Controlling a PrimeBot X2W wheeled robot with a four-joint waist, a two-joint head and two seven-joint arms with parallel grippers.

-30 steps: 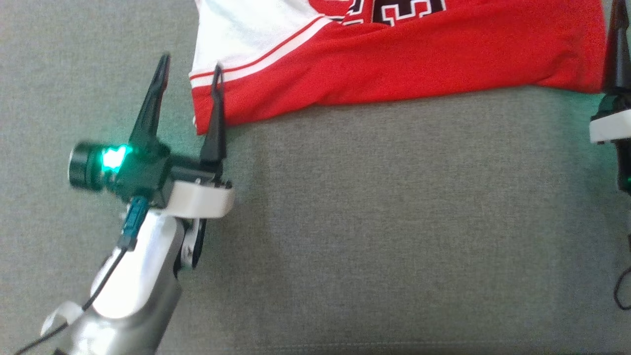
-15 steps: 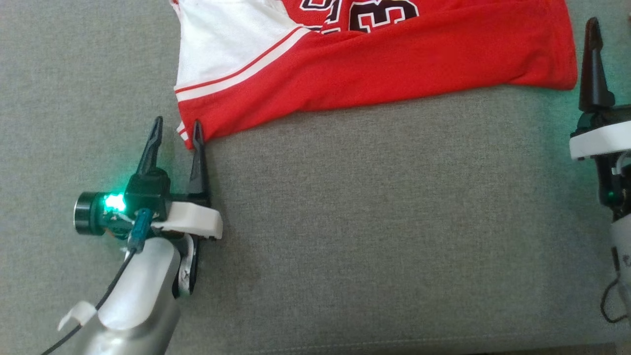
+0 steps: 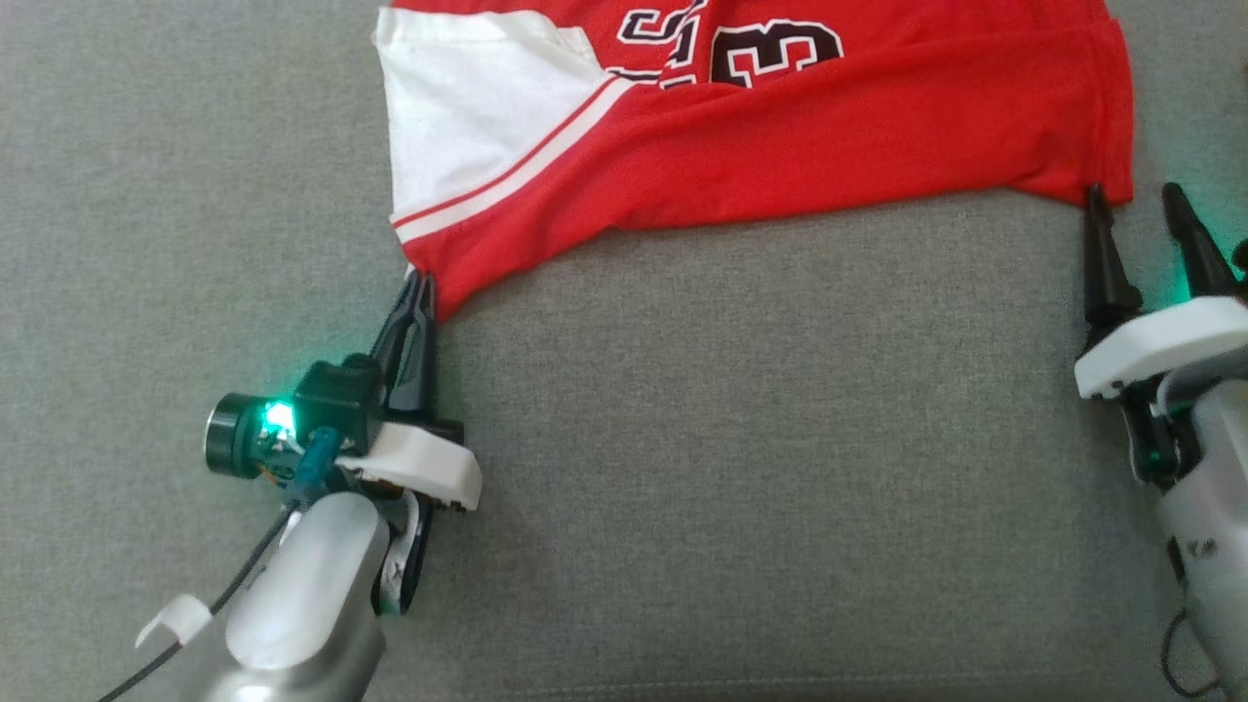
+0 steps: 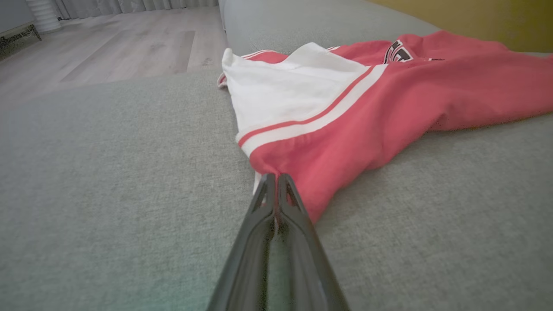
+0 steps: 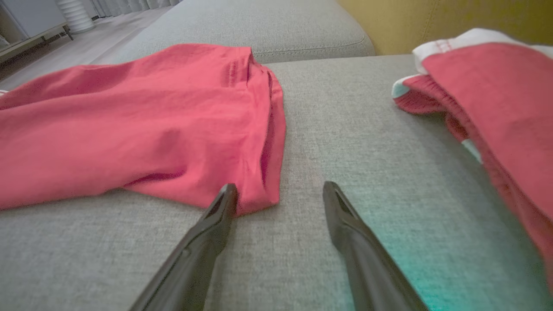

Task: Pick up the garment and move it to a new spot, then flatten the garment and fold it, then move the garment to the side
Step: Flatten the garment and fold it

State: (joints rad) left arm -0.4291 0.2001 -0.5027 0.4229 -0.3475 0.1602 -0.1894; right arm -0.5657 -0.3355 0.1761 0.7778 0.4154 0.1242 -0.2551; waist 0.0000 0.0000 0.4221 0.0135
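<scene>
Sofa scene from the head camera: a red-and-white cloth sports jersey with black numerals (image 3: pixel 780 156) lies along the far part of a grey woven sofa cushion (image 3: pixel 731 439), its long axis running side to side between the two arms. The left gripper (image 3: pixel 421 283) has its two dark fingers pressed together on the jersey's near left corner, which is drawn to a point toward that arm. The right gripper (image 3: pixel 1131 192) stands spread at the near right corner of the hem, one finger at the red edge, the other on bare cushion.

From the left wrist, the fingers meet tip to tip with the red hem corner pinched between them. The jersey fans away ahead and to that view's right, with a pale wood floor (image 4: pixel 108 39) beyond the cushion.

From the right wrist, the spread fingers frame the jersey's other near corner. It lies just ahead, touching or nearly touching the finger at that view's left, with open cushion before the other finger. A second red-and-white cloth (image 5: pixel 497 108) lies well apart at that view's right, below a mustard-yellow backrest (image 5: pixel 432 21). On this evidence the right arm is the one short of a hold. A slight push forward and toward the corner should put the hem between its fingers before they close.
</scene>
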